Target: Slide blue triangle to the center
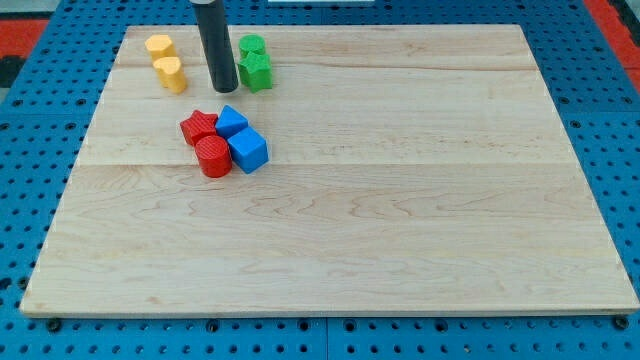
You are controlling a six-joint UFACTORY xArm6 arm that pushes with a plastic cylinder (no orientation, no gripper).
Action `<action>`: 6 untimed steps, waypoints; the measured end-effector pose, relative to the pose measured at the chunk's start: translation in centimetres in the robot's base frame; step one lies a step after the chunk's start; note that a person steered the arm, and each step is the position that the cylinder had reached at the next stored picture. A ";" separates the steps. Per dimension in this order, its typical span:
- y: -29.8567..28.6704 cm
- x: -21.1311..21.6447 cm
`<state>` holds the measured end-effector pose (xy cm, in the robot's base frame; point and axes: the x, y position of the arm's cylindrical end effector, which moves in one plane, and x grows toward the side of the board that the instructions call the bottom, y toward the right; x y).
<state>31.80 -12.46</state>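
The blue triangle [231, 121] lies in the upper left part of the wooden board [400, 200], in a tight cluster with a blue cube [248, 151], a red star-shaped block [200, 127] and a red cylinder [212, 157]. My tip [223, 88] is at the end of the dark rod that comes down from the view's top. It stands just above the bare board, a short gap beyond the blue triangle, between the yellow and green blocks.
Two yellow blocks [159, 46] [171, 73] sit left of the rod near the board's top edge. Two green blocks [252, 47] [256, 72] sit right of it. A blue pegboard [620, 150] surrounds the board.
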 end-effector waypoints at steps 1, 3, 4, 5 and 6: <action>-0.1 2.4; -0.9 7.1; 0.1 7.8; 7.4 6.6; 16.3 6.6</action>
